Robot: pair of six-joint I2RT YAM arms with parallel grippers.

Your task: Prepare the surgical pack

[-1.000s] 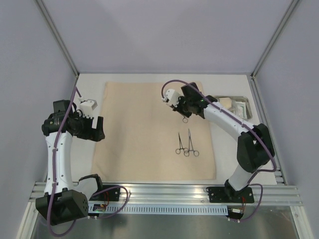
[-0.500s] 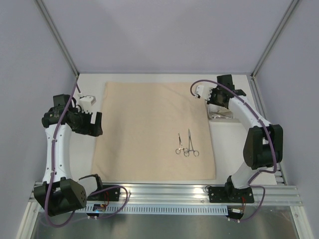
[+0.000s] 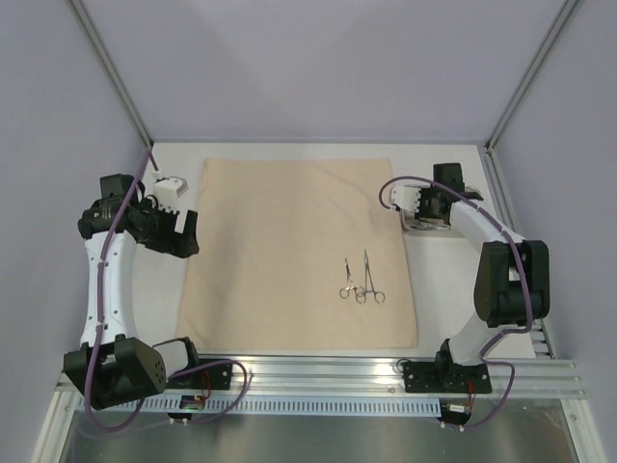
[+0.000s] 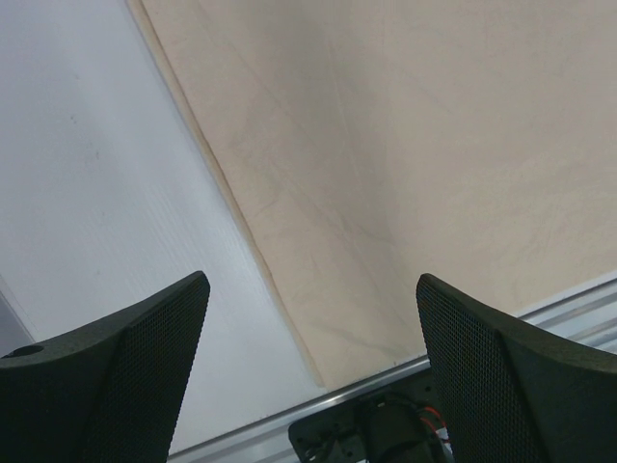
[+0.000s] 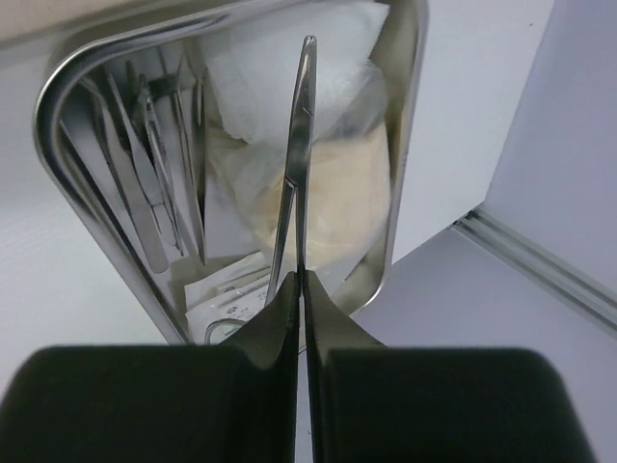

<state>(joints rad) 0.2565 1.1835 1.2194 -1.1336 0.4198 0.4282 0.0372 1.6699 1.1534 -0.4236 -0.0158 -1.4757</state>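
Observation:
The tan cloth sheet [image 3: 289, 251] lies flat in the middle of the table. Two steel clamps [image 3: 362, 280] rest side by side on its right half. My right gripper [image 3: 424, 212] hovers over the steel tray [image 3: 422, 228], which the arm mostly hides from above. In the right wrist view that gripper [image 5: 299, 280] is shut on a steel clamp [image 5: 297, 145] that points away over the tray [image 5: 58, 87]. Tweezers [image 5: 145, 183], white packets [image 5: 227, 285] and gauze [image 5: 289, 58] lie in the tray. My left gripper [image 3: 183, 236] [image 4: 310, 282] is open and empty above the cloth's left edge [image 4: 241, 222].
White table [image 4: 87, 193] borders the cloth on the left. An aluminium rail [image 3: 318, 371] runs along the near edge. Grey walls close the cell, with a metal frame [image 5: 540, 260] just right of the tray.
My right gripper has swung from above the cloth's upper right to over the tray, carrying the clamp. The left arm has shifted only slightly.

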